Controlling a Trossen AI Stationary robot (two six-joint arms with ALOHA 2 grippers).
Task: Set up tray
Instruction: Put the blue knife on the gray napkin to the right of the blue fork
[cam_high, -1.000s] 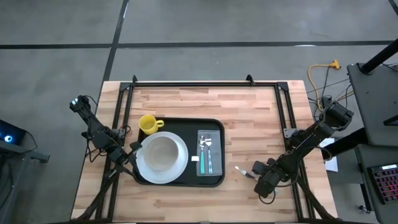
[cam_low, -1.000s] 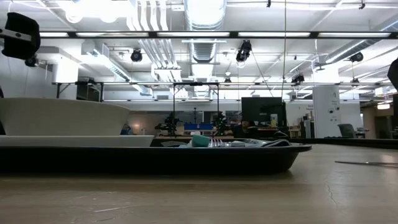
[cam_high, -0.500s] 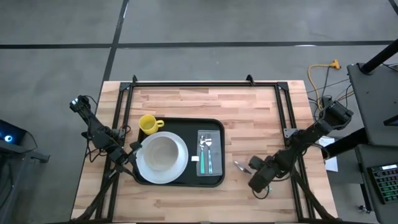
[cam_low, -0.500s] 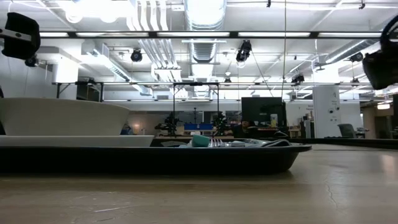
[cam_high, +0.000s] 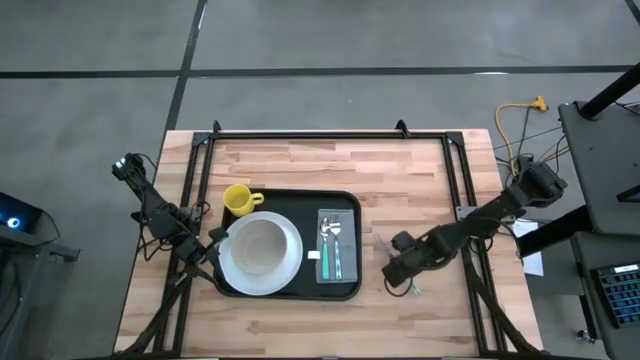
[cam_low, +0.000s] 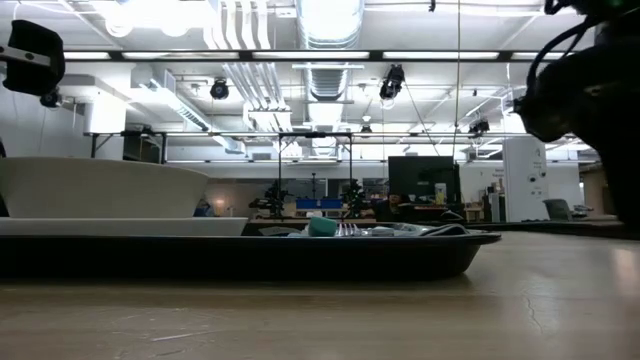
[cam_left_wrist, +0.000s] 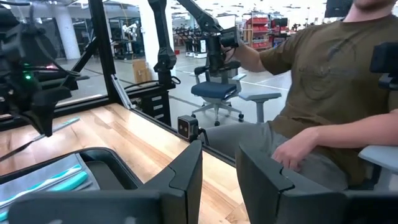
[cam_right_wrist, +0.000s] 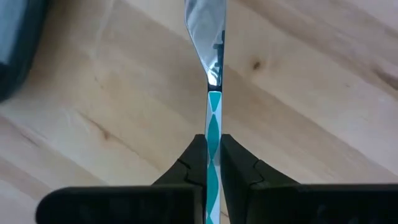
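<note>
The black tray (cam_high: 290, 288) lies at the table's middle. On it are a white plate (cam_high: 260, 245), a yellow mug (cam_high: 238, 199) and a grey napkin (cam_high: 337, 243) bearing a fork and a spoon with teal handles. My right gripper (cam_high: 388, 262) is just right of the tray and is shut on a knife (cam_right_wrist: 211, 74) with a teal and white handle. It shows high at the right of the low view (cam_low: 590, 80). My left gripper (cam_high: 214, 246) is at the tray's left rim beside the plate, open (cam_left_wrist: 219, 180) and holding nothing. My right gripper pinches the knife's teal and white handle (cam_right_wrist: 213, 140) between its two fingers, which lie along the knife. The blade (cam_right_wrist: 207, 37) sticks out beyond the fingertips over the bare wood. The knife is lifted clear of the table.
A black metal frame (cam_high: 320, 133) runs along the table's far edge and down both sides. Bare wood lies between the tray and the right frame rail (cam_high: 430, 200). A seated person (cam_left_wrist: 323, 93) shows beyond the table's edge in the left wrist view.
My right gripper has gone toward the table's left edge and a little toward its far edge, up to the tray's right rim, and has risen. The knife, which lay on the table a second ago, is lifted clear and has gone along with it.
</note>
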